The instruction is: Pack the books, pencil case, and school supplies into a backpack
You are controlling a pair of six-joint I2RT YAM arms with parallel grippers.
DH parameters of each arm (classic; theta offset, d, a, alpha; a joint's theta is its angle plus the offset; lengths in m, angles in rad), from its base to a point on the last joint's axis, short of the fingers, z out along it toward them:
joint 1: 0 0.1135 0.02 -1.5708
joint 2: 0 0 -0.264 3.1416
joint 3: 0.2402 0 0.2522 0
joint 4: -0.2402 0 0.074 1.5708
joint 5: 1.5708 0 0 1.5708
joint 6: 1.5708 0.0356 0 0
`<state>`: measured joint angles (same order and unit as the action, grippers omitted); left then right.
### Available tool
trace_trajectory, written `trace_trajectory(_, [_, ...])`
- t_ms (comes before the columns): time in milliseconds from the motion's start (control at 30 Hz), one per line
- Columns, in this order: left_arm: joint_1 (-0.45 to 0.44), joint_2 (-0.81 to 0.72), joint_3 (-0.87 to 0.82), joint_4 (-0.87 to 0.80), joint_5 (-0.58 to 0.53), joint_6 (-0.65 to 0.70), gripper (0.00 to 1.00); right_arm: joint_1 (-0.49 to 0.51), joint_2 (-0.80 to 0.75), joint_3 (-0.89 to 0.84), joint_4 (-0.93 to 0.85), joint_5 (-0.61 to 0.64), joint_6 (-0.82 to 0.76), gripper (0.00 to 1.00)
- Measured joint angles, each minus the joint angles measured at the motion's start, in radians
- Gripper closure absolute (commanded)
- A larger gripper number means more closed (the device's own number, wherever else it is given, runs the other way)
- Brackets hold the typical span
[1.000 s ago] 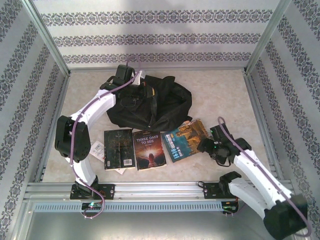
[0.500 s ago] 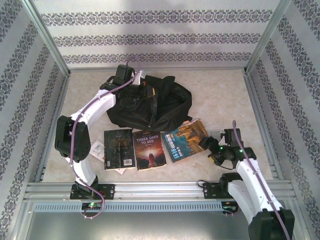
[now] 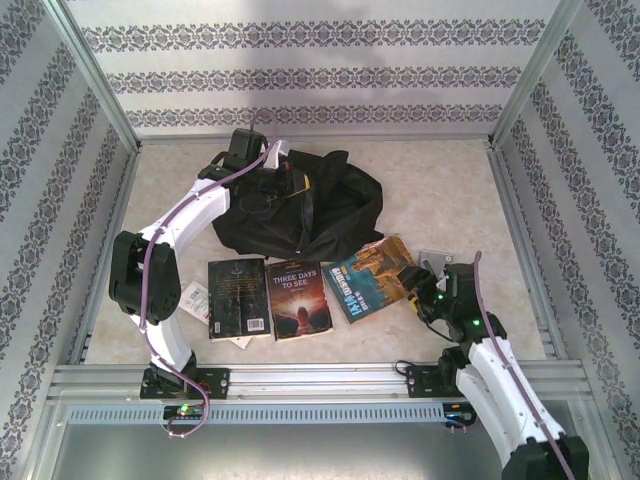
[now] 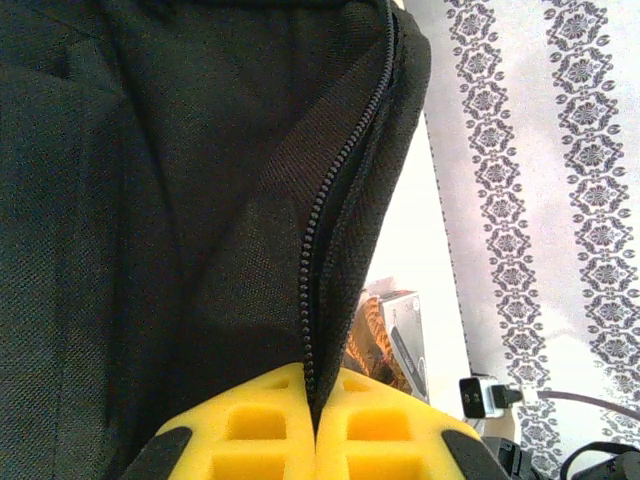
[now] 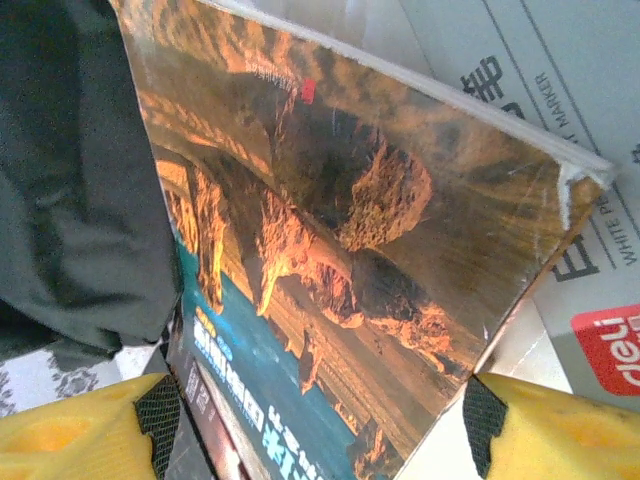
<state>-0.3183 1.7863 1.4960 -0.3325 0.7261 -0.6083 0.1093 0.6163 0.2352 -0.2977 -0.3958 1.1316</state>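
The black backpack (image 3: 310, 205) lies slumped at the back of the table. My left gripper (image 3: 262, 182) is shut on its zip edge; in the left wrist view the zip (image 4: 330, 220) runs down into the closed yellow fingers (image 4: 250, 425). Three books lie in a row in front: a black one (image 3: 237, 297), "Three Days to See" (image 3: 298, 298) and a blue-and-orange one (image 3: 365, 280). My right gripper (image 3: 410, 287) is open at that last book's right corner. In the right wrist view the book (image 5: 330, 250) lies between the wide-apart jaws of the gripper (image 5: 320, 440).
A white marker box (image 5: 560, 140) lies under the blue-and-orange book's right side, and it pokes out beside the gripper (image 3: 437, 262). A small white packet (image 3: 196, 297) peeks from under the black book's left edge. Metal frame rails (image 3: 300, 375) border the table.
My right gripper has shifted slightly toward the back at the blue-and-orange book's corner with the jaws a little narrower. The left arm has not moved.
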Motion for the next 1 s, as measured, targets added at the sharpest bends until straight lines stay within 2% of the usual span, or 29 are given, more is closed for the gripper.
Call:
trace_trajectory(167, [0.005,0.0,0.0,0.005,0.004,-0.002,1.0,-0.019,0.209,0.074,0.079,0.017,-0.059,0.24])
trace_trajectory(533, [0.013,0.0,0.0,0.005,0.007,-0.003,1.0,-0.089,0.471,0.202,0.149,0.023,-0.181,0.2])
trace_trajectory(800, [0.013,0.0,0.0,0.005,0.012,-0.003,1.0,-0.113,0.627,0.371,-0.019,0.118,-0.383,0.13])
trace_trajectory(1000, [0.023,0.0,0.0,0.008,0.027,-0.01,1.0,-0.114,0.632,0.395,-0.096,0.071,-0.493,0.13])
